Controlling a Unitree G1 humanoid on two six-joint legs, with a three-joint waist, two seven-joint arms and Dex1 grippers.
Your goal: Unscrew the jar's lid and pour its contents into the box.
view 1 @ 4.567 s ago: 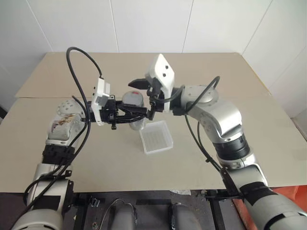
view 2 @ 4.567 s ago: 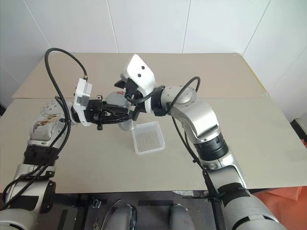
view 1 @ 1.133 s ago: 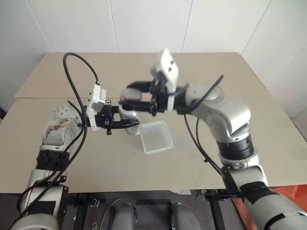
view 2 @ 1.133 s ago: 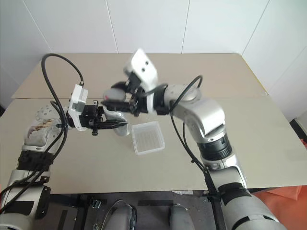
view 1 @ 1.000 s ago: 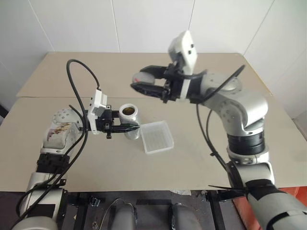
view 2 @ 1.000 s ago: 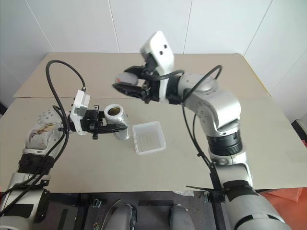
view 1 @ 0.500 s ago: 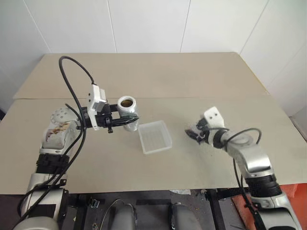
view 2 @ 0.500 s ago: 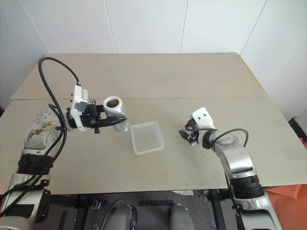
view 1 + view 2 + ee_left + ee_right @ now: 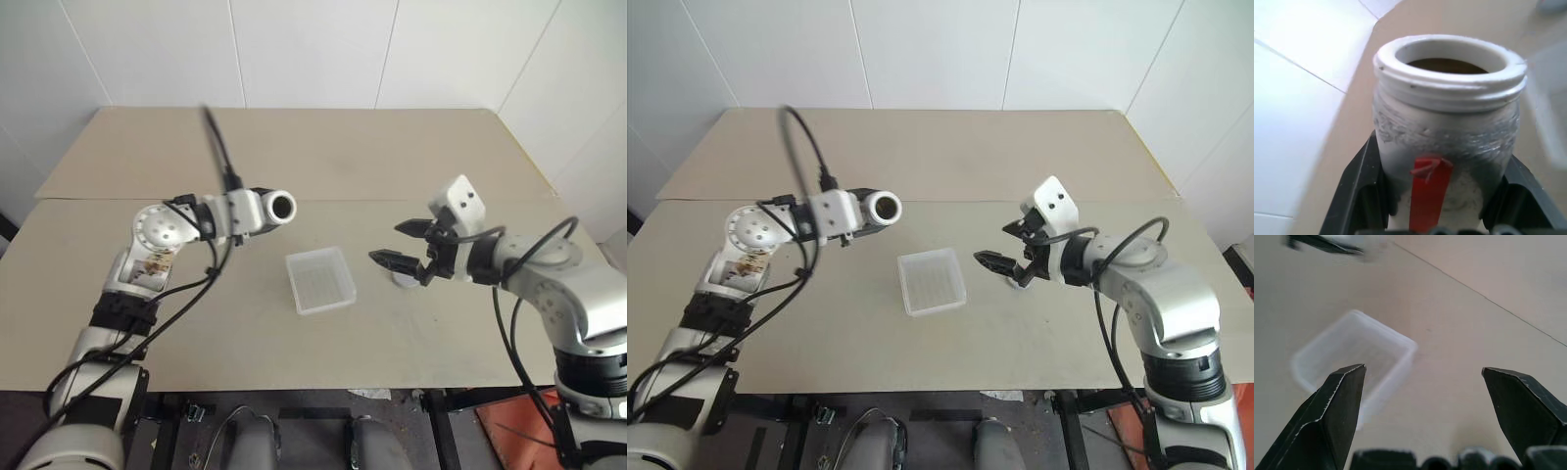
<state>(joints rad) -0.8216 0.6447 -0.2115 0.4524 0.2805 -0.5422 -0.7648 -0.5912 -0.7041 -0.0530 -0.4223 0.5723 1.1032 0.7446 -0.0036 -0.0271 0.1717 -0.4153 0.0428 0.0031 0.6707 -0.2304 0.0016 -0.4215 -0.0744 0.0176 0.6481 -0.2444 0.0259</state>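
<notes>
From the head views, the left tool (image 9: 257, 213) pinches the jar (image 9: 271, 208) and holds it up in the air, tipped on its side. The jar's open mouth faces toward the box (image 9: 320, 280), so I think it is getting ready to pour. The jar is not over the box yet; it hangs up and to the left of it. The box lies flat on the bench (image 9: 294, 147), between the two arms. The right tool (image 9: 402, 245) is spread wide and holds nothing. It hovers to the right of the box. The lid (image 9: 403, 279) lies on the bench just under that tool, out of the way of the pour. A black cable (image 9: 217, 147) loops over the left arm. Nothing stands between the jar and the box.

In the left wrist view, two black fingers (image 9: 1359, 181) squeeze the jar on both sides, well below its white rim. The red label (image 9: 1426, 193) faces the camera. Something brown, the contents (image 9: 1448, 64), shows inside the mouth.

In the right wrist view, the two fingers (image 9: 1334, 421) stand far apart with bare bench between them. The box sits just past the left-hand finger.
</notes>
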